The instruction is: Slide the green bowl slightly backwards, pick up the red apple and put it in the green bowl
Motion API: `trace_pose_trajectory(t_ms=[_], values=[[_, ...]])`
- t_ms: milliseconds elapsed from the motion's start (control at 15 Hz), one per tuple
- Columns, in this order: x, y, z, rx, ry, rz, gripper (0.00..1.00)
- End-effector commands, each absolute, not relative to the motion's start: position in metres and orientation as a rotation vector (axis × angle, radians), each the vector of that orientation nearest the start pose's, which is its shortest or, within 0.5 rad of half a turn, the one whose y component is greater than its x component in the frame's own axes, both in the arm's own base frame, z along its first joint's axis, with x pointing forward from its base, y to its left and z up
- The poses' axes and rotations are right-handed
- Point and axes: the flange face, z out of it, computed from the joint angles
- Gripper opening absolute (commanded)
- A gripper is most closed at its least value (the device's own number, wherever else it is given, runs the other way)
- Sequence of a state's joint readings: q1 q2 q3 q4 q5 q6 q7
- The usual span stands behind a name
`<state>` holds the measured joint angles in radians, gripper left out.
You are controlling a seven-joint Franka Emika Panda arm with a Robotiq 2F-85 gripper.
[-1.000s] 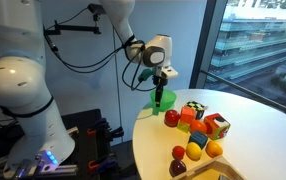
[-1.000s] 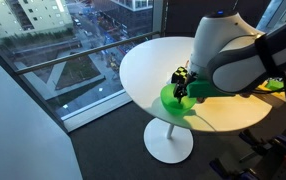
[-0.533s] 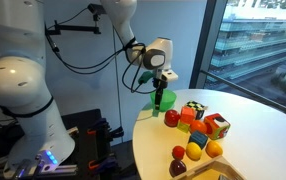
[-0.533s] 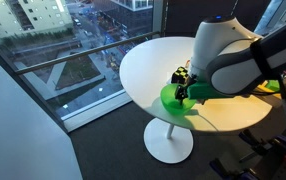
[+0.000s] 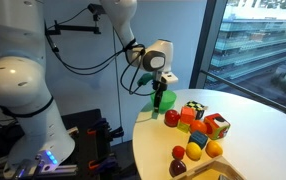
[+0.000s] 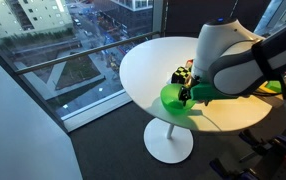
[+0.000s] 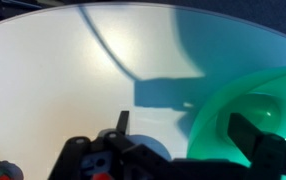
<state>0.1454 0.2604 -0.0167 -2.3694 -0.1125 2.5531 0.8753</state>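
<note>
1. While the fingers [image 7: 251, 138] stand wide apart and clamp nothing, they straddle the wall of the green bowl [image 7: 258, 105]. One tip hangs inside it and the other over bare counter [image 7: 43, 80].
2. In an exterior view the green bowl [image 6: 171, 99] sits close to the counter's edge, so the slide looks to be the step in hand.
3. Keep the inner tip low against the wall and move level and slowly, so the bowl glides rather than tips.
4. Make the travel short, because a light bowl this near the edge could skid off.
5. Watch the red apple [image 5: 171, 118], which lies near the bowl beside the other toys [image 5: 205, 125], and avoid nudging it.
</note>
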Motion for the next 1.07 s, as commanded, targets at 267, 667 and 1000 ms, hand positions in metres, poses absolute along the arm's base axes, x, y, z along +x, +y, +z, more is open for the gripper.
trace_pose_trajectory(t_ms=[267, 667, 1000], values=[[0.47, 0.058, 0.214, -3.087, 1.022, 0.12, 1.0], [0.45, 0.05, 0.219, -3.091, 1.037, 0.145, 1.0], [0.431, 0.039, 0.225, -3.096, 1.04, 0.195, 1.0]])
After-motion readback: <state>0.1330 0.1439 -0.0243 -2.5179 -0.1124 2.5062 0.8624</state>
